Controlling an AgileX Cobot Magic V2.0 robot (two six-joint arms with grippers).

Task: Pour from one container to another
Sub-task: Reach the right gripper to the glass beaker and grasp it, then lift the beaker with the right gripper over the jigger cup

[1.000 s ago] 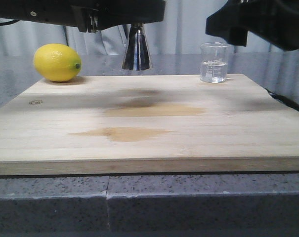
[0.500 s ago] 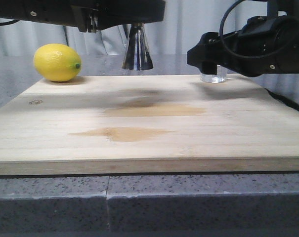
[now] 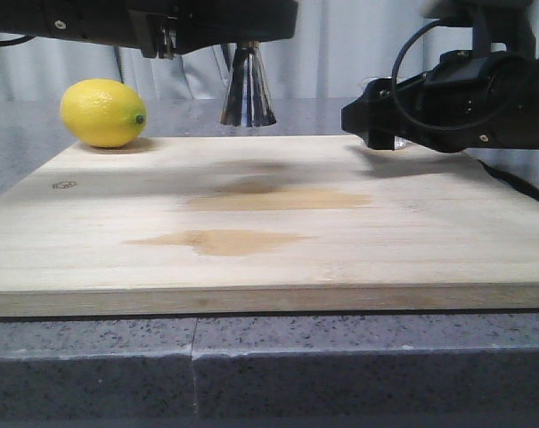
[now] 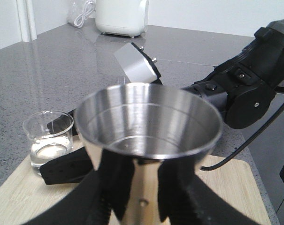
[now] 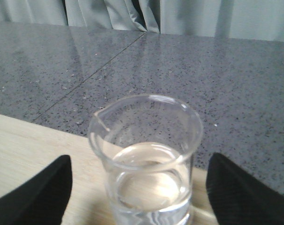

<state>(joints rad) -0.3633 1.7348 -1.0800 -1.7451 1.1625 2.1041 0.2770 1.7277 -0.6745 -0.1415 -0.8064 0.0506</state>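
Note:
The steel jigger (image 3: 246,89) hangs above the board's far edge, its top hidden by my left arm. In the left wrist view my left gripper (image 4: 142,187) is shut on the jigger (image 4: 149,126) below its wide empty cup. The clear glass beaker (image 5: 149,164), part full of clear liquid, stands on the board's far right corner. My right gripper (image 5: 139,187) is open around it, one black finger (image 5: 38,192) on each side and apart from the glass. In the front view the right gripper (image 3: 385,116) hides most of the beaker (image 3: 399,142).
A yellow lemon (image 3: 102,112) lies at the far left of the wooden board (image 3: 269,267), which has brownish stains in its middle. A black cable (image 4: 245,145) trails off the right arm. A white appliance (image 4: 120,16) stands far back on the grey counter.
My right arm has come down from the upper right and brought its open fingers around the beaker, which now is mostly hidden in the front view. The left arm and jigger have not moved.

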